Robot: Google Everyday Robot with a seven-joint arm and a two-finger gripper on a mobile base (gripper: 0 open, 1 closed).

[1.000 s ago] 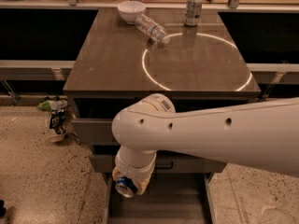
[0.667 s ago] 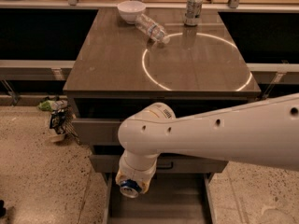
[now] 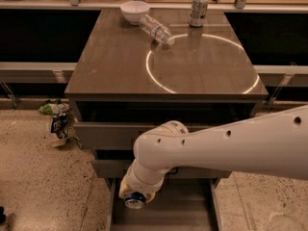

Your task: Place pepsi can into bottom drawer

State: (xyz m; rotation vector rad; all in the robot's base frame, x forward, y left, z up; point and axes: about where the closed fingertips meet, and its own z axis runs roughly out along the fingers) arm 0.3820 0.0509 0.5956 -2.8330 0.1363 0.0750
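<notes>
Blue pepsi can (image 3: 134,201) sits clamped in the pincer (image 3: 135,198) over the bottom drawer (image 3: 185,213).

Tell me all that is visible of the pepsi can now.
The pepsi can shows only a blue side and a round silver end turned toward the camera. It looks metallic. The end effector grips it under the white arm, over the grey floor of the open bottom drawer. Whether it touches that floor is unclear.
</notes>
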